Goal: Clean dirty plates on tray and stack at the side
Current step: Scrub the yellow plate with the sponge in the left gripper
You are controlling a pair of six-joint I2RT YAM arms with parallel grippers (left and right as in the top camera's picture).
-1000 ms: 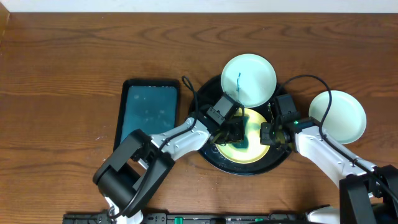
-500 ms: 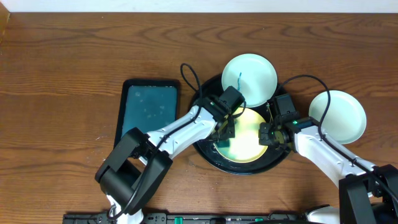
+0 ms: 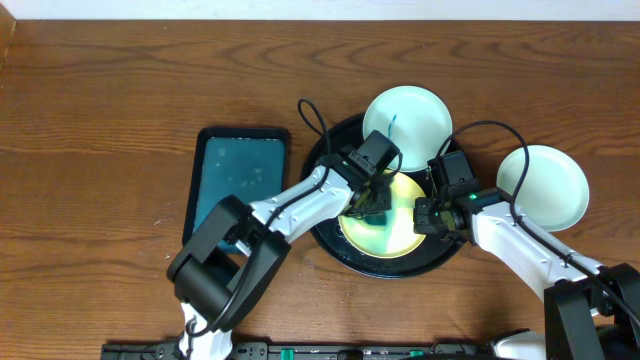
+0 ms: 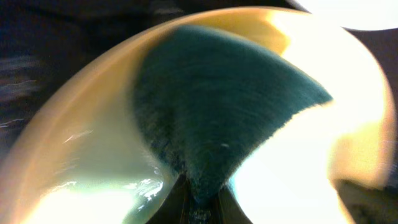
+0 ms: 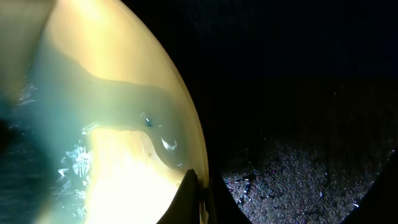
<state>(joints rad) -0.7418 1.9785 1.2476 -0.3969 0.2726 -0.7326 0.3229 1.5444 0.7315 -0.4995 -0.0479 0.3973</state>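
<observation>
The pale yellow plate point(image 3: 388, 235) lies in the black round tray point(image 3: 400, 272). My left gripper point(image 3: 368, 205) is shut on a dark teal sponge point(image 4: 217, 112) and presses it on the yellow plate point(image 4: 93, 162). My right gripper point(image 3: 425, 218) is shut on the yellow plate's right rim point(image 5: 124, 124), with the tray's floor point(image 5: 298, 155) beside it. A pale cyan plate point(image 3: 408, 118) with a blue smear sits on the tray's far rim. A second cyan plate point(image 3: 545, 185) lies on the bare wood to the right.
A rectangular teal tray point(image 3: 240, 180) lies on the table left of the black tray. Both arms reach in from the near edge, and their cables loop over the black tray's far side.
My left gripper has carried the sponge from the plate's middle toward its far side. The right gripper has kept its hold on the rim. The far cyan plate shifted slightly.
</observation>
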